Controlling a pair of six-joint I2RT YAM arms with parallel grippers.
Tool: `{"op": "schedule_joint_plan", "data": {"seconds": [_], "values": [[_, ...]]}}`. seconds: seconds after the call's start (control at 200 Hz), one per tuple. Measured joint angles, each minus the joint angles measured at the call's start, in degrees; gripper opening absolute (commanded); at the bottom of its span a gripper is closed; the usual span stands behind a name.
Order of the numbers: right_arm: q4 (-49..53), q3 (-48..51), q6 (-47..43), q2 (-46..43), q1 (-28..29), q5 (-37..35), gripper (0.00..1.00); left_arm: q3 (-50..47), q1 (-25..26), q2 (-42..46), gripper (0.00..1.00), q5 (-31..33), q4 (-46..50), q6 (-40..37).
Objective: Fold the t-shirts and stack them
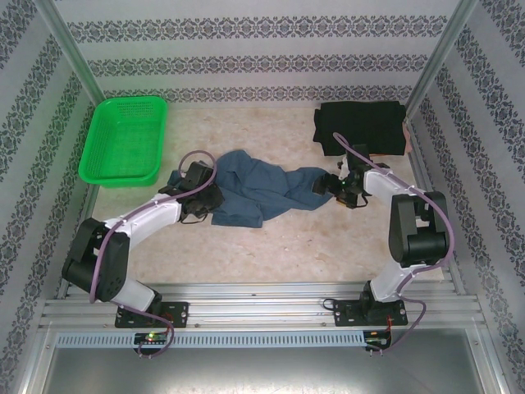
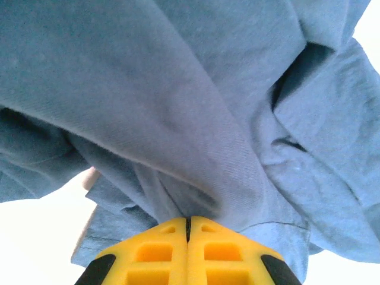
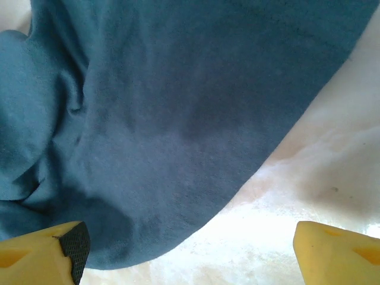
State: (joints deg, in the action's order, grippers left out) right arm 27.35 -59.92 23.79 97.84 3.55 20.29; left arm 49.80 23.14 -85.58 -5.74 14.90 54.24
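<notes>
Item, left: green lattice basket, at 10 o'clock on the pale surface. Item, centre: slate-blue t-shirt, soft plain cloth, unfolded, crumpled in deep creases and drawn out crosswise in a long rumpled band. Left gripper sits at the shirt's 9 o'clock end; in the left wrist view its yellow fingers are pressed together with the blue cloth bunched and pinched at their tips. Right gripper sits at the shirt's 3 o'clock end, jaws spread wide; in the right wrist view the shirt's edge lies by its left finger, bare surface by the other. Item, right: black t-shirt, folded into a flat rectangle, at 1 o'clock on the surface, beyond the right gripper and apart from it.
</notes>
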Motion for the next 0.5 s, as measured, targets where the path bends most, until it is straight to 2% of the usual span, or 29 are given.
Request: {"op": "schedule_joint_plan", "data": {"seconds": [0.03,0.09,0.135,0.32,0.5], "values": [[0.0,-0.1,0.0,0.0,-0.1,0.0,0.9,-0.5,0.0,0.1,0.02,0.0,-0.1,0.0],[0.2,-0.1,-0.1,0.0,-0.2,0.1,0.9,-1.9,0.0,0.5,0.26,-0.7,-0.2,0.4],[0.4,-0.1,-0.2,0.0,-0.4,0.1,0.9,-3.5,0.0,1.2,0.34,-1.9,-0.5,1.1],[0.7,0.0,-0.2,-0.3,-1.1,0.3,0.9,-11.5,0.0,5.0,0.39,-4.6,-1.1,5.4],[0.7,0.0,-0.2,-0.9,-1.2,0.8,0.9,-11.6,-0.1,2.8,0.41,-4.9,-2.3,6.3]]}}
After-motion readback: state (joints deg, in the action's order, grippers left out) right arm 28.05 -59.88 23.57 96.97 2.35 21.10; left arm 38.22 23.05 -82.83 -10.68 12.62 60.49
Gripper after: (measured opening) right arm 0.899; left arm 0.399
